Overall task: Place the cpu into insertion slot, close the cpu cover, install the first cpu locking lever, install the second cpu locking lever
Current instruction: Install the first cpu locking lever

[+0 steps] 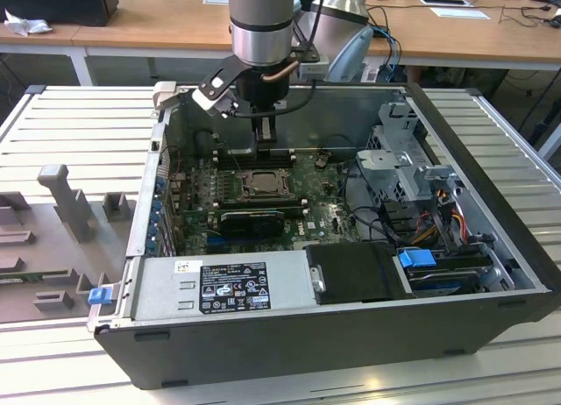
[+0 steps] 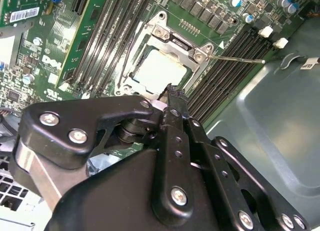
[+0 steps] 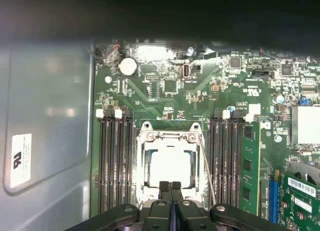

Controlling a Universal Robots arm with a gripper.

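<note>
**Chip seated, cover down, levers uncertain**

The pale silver square cpu (image 3: pixel 170 167) lies in the grey-rimmed insertion slot (image 3: pixel 138 166) just beyond the black pincer (image 3: pixel 170 187), whose tips are pressed together. The thin grey-framed cpu cover (image 3: pixel 167 146) lies over it. I cannot tell whether the thin wire lever (image 3: pixel 206 166) beside the pincer is latched.

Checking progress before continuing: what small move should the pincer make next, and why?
Probably sidle the shut pincer over to the thin lever alongside the cpu cover: the cpu sits under the lowered cover, and the lever looks unlatched.
</note>
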